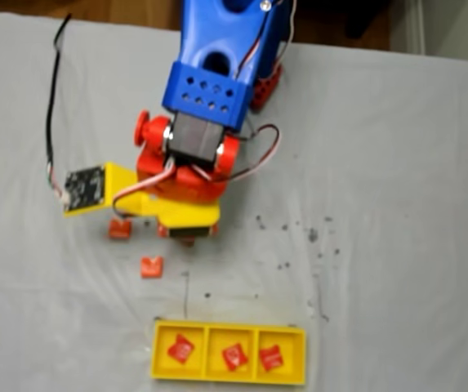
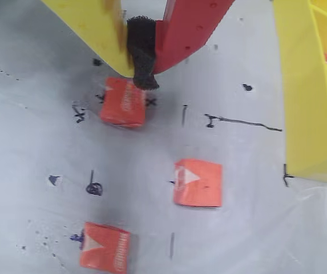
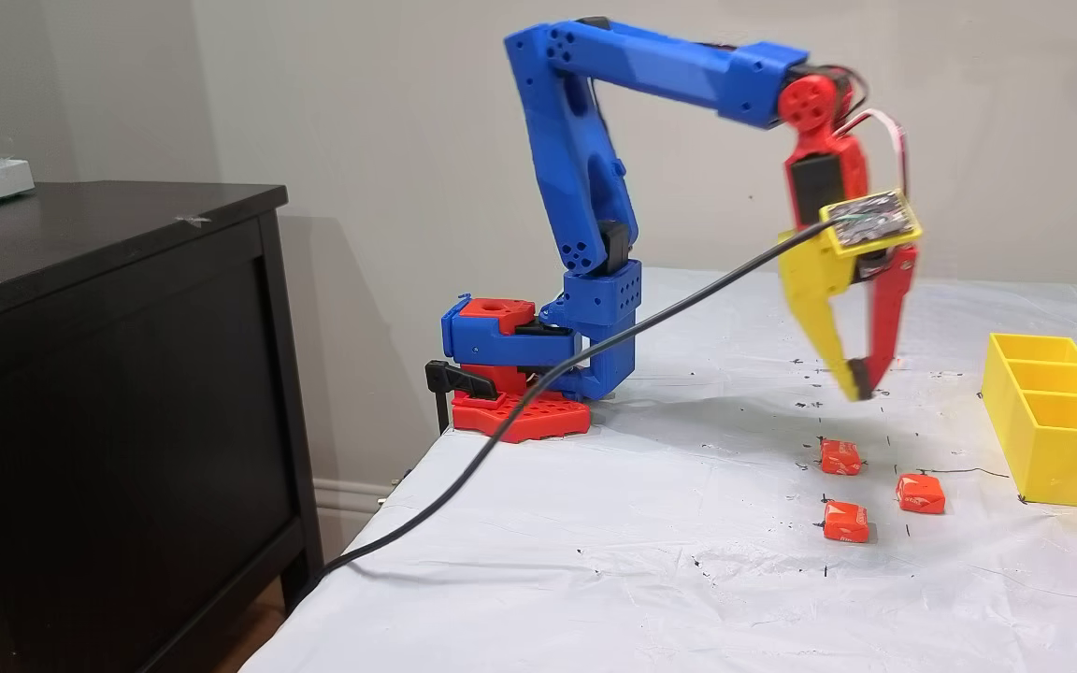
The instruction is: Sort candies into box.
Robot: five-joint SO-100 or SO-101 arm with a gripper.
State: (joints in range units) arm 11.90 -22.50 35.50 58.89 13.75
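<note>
Above the table our gripper (image 3: 861,391) hung with its fingers pressed together, holding nothing (three candies (image 1: 234,356) already sat in the box (image 1: 158,353)); we judged the next step was to open and drop onto the nearest candy (image 2: 123,102)

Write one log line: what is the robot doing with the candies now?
gripper: shut, empty, above table | candies in box: three, one per compartment | candies on table: three

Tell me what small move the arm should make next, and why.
Probably open the tool and lower it onto the candy just beneath its tips. Its fingers are together and empty, held above the table, and three candies lie loose outside the yellow box.
</note>
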